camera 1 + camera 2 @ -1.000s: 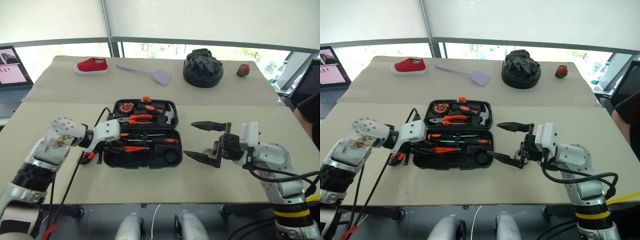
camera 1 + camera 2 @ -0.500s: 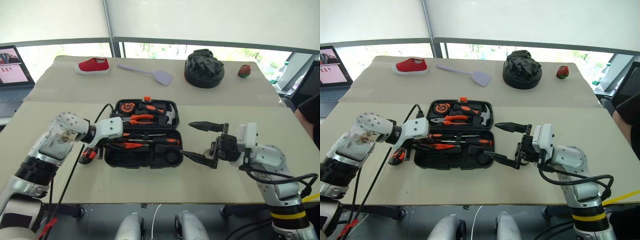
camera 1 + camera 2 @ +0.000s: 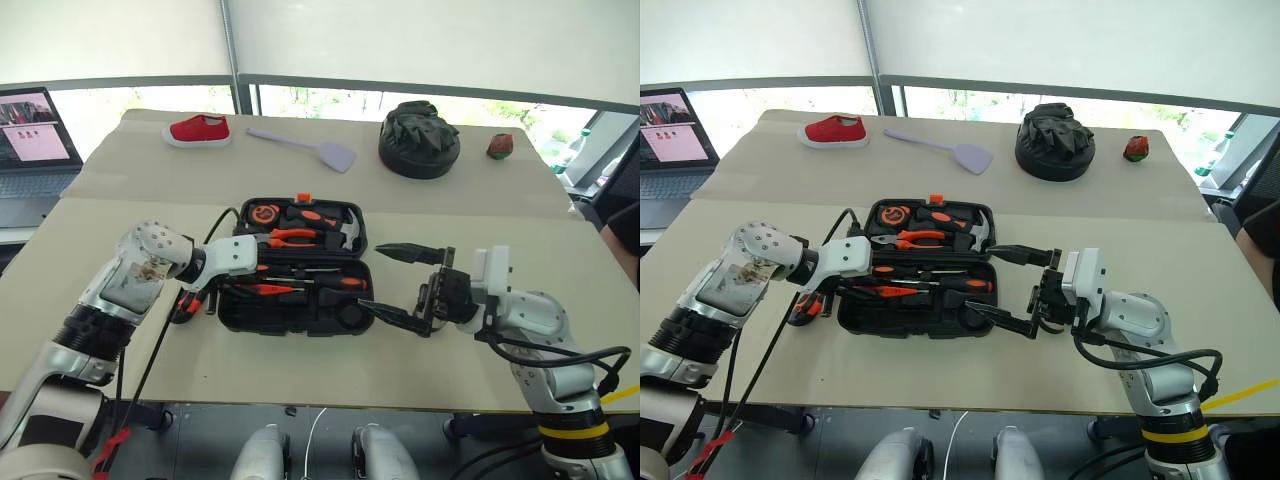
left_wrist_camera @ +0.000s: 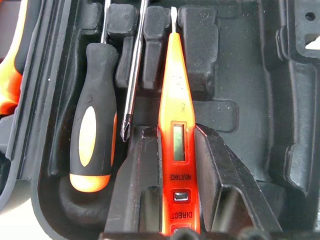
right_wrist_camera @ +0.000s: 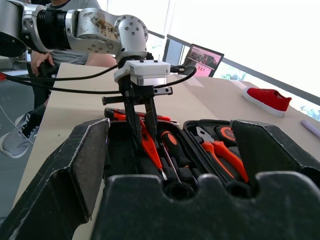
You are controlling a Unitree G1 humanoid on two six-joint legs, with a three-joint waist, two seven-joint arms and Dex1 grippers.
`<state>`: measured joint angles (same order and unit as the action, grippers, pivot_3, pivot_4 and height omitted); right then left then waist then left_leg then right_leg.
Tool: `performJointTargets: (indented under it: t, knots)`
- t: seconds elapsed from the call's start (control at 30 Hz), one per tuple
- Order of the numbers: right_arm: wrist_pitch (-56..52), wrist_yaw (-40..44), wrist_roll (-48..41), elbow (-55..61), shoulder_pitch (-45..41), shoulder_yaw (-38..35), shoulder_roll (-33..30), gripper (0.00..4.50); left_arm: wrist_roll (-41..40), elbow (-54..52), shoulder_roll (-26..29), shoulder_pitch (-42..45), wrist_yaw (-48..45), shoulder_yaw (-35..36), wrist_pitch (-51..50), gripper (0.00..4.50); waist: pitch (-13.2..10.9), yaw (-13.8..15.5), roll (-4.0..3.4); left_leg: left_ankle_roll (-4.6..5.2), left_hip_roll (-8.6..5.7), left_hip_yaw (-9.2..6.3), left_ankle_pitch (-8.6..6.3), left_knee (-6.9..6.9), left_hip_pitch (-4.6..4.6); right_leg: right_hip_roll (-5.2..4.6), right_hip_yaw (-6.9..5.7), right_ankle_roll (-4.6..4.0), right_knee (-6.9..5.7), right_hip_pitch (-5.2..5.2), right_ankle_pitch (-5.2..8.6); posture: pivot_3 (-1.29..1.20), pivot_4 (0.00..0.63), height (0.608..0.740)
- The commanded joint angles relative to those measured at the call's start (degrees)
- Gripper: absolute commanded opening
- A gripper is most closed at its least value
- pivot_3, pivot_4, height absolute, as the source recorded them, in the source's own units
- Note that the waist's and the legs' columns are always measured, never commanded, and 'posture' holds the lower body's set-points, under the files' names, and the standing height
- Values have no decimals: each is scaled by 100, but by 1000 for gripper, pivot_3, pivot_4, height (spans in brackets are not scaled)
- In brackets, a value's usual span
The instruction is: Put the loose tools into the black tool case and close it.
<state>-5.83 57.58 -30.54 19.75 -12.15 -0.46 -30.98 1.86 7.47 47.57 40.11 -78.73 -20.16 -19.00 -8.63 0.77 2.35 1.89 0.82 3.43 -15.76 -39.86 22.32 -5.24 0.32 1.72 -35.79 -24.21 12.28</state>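
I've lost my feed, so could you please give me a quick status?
Left hand shut on orange tester, lowering it into open case. Right hand open beside case. One tool outside.

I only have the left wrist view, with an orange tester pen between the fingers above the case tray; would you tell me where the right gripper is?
Observer: The right gripper is open at the right end of the black tool case, its fingers pointing toward the case. It is well apart from the left gripper, which holds the orange tester pen.
Operator: Thank you. Are any tools outside the case?
Observer: Yes, one orange-and-black tool lies on the table just left of the case.
Operator: And is the lid open?
Observer: Yes, the lid lies open behind the tray, and it holds orange pliers.
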Motion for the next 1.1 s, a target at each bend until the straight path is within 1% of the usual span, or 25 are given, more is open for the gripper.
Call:
performJointTargets:
  t: [0.03,0.17,0.33,0.43,0.47,0.53,0.57,0.63,0.7,0.8,0.87,1.0,1.1]
  knots:
    - [-93,-99,-107,241,-123,-19,23,4500,206,118,-94,96,-111,-266,-75,442,0,-7,0,0,0,0,0,0,0,2,0,0,0,0,0,0,150,740]
    - [-153,-144,-109,267,-168,17,46,4500,396,208,-159,254,-187,-445,-165,442,0,-1,0,0,0,0,0,0,0,2,2,0,-1,0,0,0,150,740]
    - [-231,-215,-97,303,-251,55,91,4500,580,126,-107,332,-485,-728,-628,442,0,-18,0,3,-3,4,-2,-1,-3,7,11,1,-2,0,0,0,150,740]
    - [-261,-261,-85,336,-270,74,119,4500,646,78,-81,329,-518,-752,-827,442,1,-50,-1,4,0,5,-3,0,-4,13,14,0,-2,-2,0,0,150,740]
    - [-268,-275,-79,347,-269,85,128,4500,602,98,-157,321,-397,-656,-825,442,1,-60,-2,5,0,5,-3,0,-5,14,16,0,-3,-2,0,0,150,740]
    - [-274,-301,-76,361,-252,96,140,4500,231,19,-317,300,-379,-344,-824,1453,2,-63,-3,5,1,4,-3,1,-7,14,17,0,-5,-2,0,0,150,740]
    - [-274,-313,-81,362,-247,100,141,4500,91,-2,-399,301,-325,-193,-806,1690,1,-62,-2,5,2,4,-3,1,-6,13,17,0,-4,-2,0,0,150,740]
    - [-270,-324,-82,352,-249,112,134,4500,-175,-92,-473,291,-350,58,-707,2336,1,-62,-2,5,5,3,-3,-1,3,11,17,1,-5,-10,0,0,150,740]
    - [-261,-318,-87,328,-245,118,129,4500,-481,-300,-438,271,-470,290,-838,2336,0,-57,-1,5,5,2,-3,-4,12,9,16,1,-5,-15,0,0,150,740]
    - [-265,-286,-102,275,-260,120,115,4500,-873,-691,-175,206,-765,510,-1039,2336,0,-47,-1,5,4,-4,-3,-7,21,8,15,2,-5,-17,0,0,150,740]
    - [-272,-264,-110,248,-265,121,106,4500,-995,-849,-35,162,-771,578,-1207,2336,0,-50,-2,5,4,-3,-3,-6,21,9,17,2,-5,-17,0,0,150,740]
    - [-272,-209,-113,191,-284,135,102,4500,-1034,-859,167,-60,-567,777,-1011,2336,0,-57,-2,5,3,-2,-3,-6,12,12,18,3,-4,-14,1,0,150,740]
    - [-274,-195,-114,158,-310,137,105,4500,-918,-632,210,-298,-399,846,-543,2336,0,-59,-2,5,4,-1,-3,-6,11,12,19,3,-5,-14,1,0,150,740]
